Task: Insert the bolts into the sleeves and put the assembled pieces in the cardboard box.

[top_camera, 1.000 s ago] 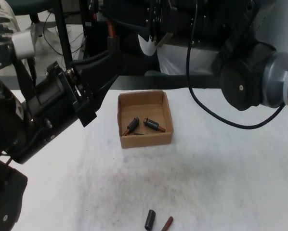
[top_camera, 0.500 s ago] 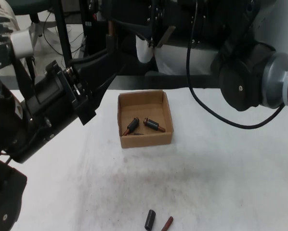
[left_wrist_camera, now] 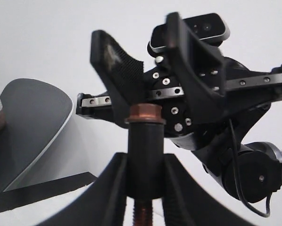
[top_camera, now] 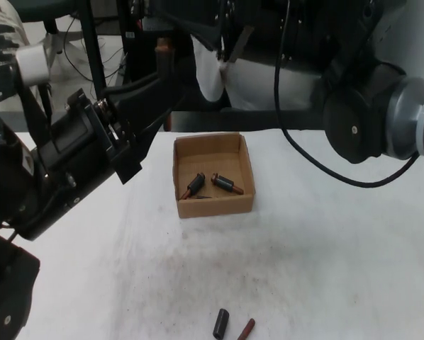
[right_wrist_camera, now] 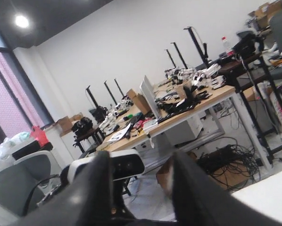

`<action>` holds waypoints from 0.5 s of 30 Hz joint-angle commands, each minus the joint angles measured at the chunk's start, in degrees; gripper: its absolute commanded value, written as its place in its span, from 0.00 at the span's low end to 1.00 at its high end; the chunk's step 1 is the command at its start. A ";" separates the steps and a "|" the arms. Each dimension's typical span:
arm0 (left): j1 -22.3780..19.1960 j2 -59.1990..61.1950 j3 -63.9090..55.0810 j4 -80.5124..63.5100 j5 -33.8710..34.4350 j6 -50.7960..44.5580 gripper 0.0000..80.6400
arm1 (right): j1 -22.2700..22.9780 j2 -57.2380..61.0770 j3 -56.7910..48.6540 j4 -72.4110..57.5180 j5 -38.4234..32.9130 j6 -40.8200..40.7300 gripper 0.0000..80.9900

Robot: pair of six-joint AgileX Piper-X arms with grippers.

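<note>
My left gripper [left_wrist_camera: 145,165] is shut on a black sleeve [left_wrist_camera: 144,155] with a copper bolt [left_wrist_camera: 145,113] pushed through it, head showing at one end. In the high view the left gripper [top_camera: 163,62] holds this piece raised behind the cardboard box [top_camera: 212,145]. Facing it, a little apart, my right gripper [left_wrist_camera: 138,37] stands open with nothing between its fingers [right_wrist_camera: 98,188]. Two assembled pieces [top_camera: 194,185] [top_camera: 227,185] lie in the box. A loose black sleeve [top_camera: 220,323] and a loose copper bolt [top_camera: 246,329] lie side by side at the table's near edge.
The white table [top_camera: 325,248] has free room around the box. A black cable [top_camera: 318,173] hangs from the right arm over the far right of the table. Stands and chairs fill the room behind.
The right gripper has drawn up and back from the left gripper's piece. The left arm has kept still with the sleeve and bolt.
</note>
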 commanded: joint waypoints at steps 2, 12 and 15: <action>0.00 -0.20 -0.42 -1.20 -0.13 -0.07 0.00 | -2.54 -0.58 -0.30 -3.99 1.58 0.37 0.01; 0.00 -0.20 -2.15 20.56 1.59 8.32 0.00 | -11.60 -6.77 -0.30 -6.60 -15.45 11.08 0.01; 0.00 0.20 -7.33 39.78 -0.67 20.57 0.00 | -11.65 -9.59 0.47 -6.29 -19.54 14.06 0.01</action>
